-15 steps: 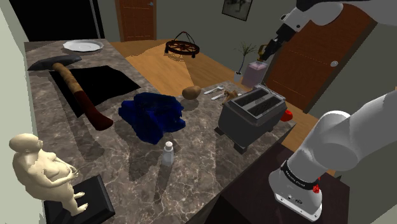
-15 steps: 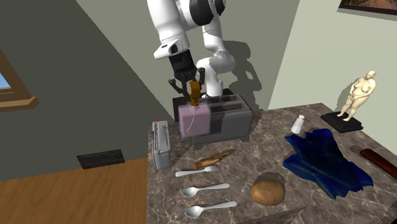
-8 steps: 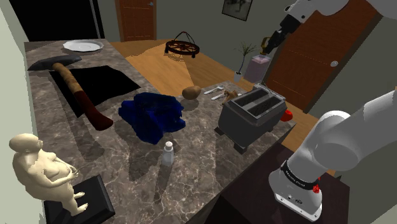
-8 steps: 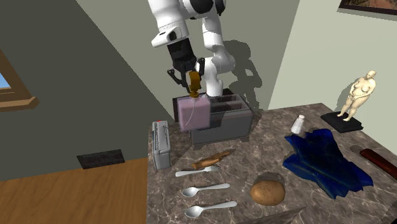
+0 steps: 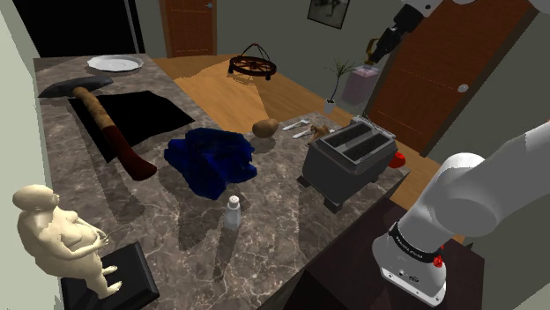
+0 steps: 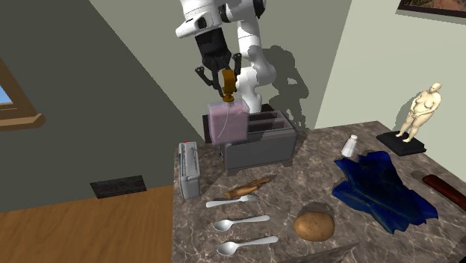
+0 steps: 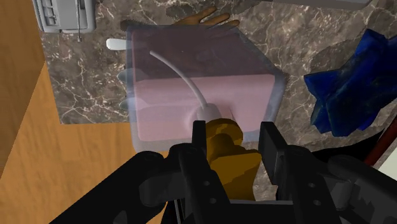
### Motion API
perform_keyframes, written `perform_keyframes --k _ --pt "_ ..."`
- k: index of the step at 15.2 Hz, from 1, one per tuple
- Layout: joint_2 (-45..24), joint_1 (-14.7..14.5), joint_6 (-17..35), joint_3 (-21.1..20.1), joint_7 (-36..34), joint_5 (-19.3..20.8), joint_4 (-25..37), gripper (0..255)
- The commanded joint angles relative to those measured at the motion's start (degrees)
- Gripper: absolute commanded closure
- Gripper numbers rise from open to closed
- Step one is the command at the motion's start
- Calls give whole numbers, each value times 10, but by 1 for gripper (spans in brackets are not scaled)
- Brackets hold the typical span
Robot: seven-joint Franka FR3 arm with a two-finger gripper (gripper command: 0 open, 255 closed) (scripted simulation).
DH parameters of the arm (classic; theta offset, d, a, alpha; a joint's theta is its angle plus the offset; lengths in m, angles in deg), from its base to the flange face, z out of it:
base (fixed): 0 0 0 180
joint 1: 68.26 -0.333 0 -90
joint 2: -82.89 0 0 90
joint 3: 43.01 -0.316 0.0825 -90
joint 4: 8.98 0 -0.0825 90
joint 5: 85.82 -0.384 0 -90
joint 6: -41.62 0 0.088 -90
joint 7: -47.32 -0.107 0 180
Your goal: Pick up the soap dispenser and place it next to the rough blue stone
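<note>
The soap dispenser (image 6: 227,123) is a clear pinkish square bottle with a brown pump top; it hangs in the air above the counter's end, also seen as the dispenser (image 5: 360,85) and dispenser (image 7: 197,83). My gripper (image 6: 225,81) is shut on its brown pump, gripper (image 7: 234,143) fingers clasping it from both sides, gripper (image 5: 377,55) high above the toaster. The rough blue stone (image 5: 212,158) lies mid-counter, well away from the dispenser; blue stone (image 6: 381,187) and blue stone (image 7: 348,86) are seen too.
A grey toaster (image 5: 347,157) stands below the dispenser. Spoons and a fork (image 6: 240,221), a potato (image 6: 314,224), a small white shaker (image 5: 232,211), a cream figurine (image 5: 63,233), an axe (image 5: 106,119) and a grey box (image 6: 188,170) lie on the marble counter (image 5: 273,238).
The gripper has risen with the soap dispenser, lifting it higher above the toaster over the last second.
</note>
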Motion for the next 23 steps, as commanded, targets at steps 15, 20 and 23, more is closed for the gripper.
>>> perform_keyframes --k 15,20,23 --pt "66 -5 -28 -108 -123 14 -13 255" --pt "103 -9 -5 -177 -196 12 -62 255" --pt "118 -15 8 -216 -238 6 -84 255"
